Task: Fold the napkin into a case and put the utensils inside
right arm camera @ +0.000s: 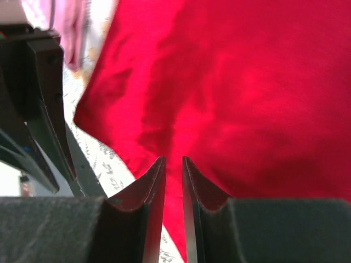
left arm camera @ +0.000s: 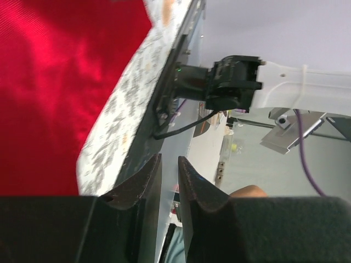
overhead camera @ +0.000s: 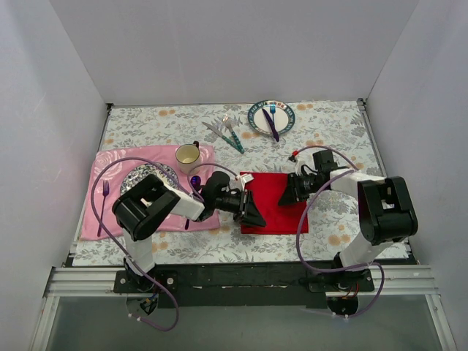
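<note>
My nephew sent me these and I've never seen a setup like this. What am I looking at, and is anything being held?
These are two robot arms bolted to the near edge of a table. The overhead picture shows both: the left arm and right arm, reaching toward a red napkin from either side. The other two pictures come from cameras on each wrist, looking past that arm's own jaws. Also there: a pink placemat, a mug, a teal-handled fork and knife, and a plate carrying a blue fork and purple knife. Both pairs of jaws stand nearly together by the napkin; whether they pinch cloth isn't visible.
</note>
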You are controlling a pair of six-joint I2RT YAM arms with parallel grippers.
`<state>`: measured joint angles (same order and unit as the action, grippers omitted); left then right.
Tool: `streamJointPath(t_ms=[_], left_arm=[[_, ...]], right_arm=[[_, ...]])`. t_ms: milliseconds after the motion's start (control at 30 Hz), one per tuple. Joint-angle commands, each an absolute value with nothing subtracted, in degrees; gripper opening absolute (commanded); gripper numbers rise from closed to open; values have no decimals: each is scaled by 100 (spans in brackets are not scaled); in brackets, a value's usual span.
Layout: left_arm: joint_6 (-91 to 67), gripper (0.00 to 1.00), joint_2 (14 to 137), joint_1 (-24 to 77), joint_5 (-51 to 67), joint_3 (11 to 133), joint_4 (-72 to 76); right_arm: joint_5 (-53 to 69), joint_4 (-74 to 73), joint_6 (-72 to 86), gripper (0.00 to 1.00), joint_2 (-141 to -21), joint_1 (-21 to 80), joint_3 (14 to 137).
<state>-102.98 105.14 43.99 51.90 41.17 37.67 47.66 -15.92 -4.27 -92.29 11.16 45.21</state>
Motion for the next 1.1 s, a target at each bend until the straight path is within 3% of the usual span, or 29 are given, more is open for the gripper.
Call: streamJointPath(t_ms=[0,333,467,567,600,667,700,733,767,833,1067], left_arm=[[-10283,18,10713,4359,5317,3894,4026],[-10354,14,11347,4157,5229,3692,3885],[-10223,23,10944,4192,5606,3656,4420],[-9558,47,10075,4236,5765,3840,4238],[-9371,63,9855,4236,5818,3980,4001],[-8514,76,9309,4210,5792,4235,3378],[-8247,80,9195,4201,5731,4402,2714],[-8166,93,9080,4184,5713,4534,2611],[-8339,98,8949,4175,5774,4518,2689],[-8559,98,8877,4166,5845,4465,3013],[-9834,98,9711,4210,5678,4271,4454]], right_arm=[[4843,-1380,-281,25,-9701,695,4500],[4737,-1380,-439,24,-10371,369,4544],[5079,-1573,-632,27,-10153,369,4693],[5623,-1819,-791,38,-9688,369,4790],[5764,-1941,-826,41,-9538,369,4842],[6099,-2117,-835,53,-9117,369,4939],[6169,-2179,-826,60,-8975,369,4983],[6222,-2284,-765,80,-8843,369,5053],[6257,-2285,-712,88,-8598,369,5054],[6363,-2198,-581,99,-8403,369,4949],[6495,-1267,448,99,-8638,527,4343]])
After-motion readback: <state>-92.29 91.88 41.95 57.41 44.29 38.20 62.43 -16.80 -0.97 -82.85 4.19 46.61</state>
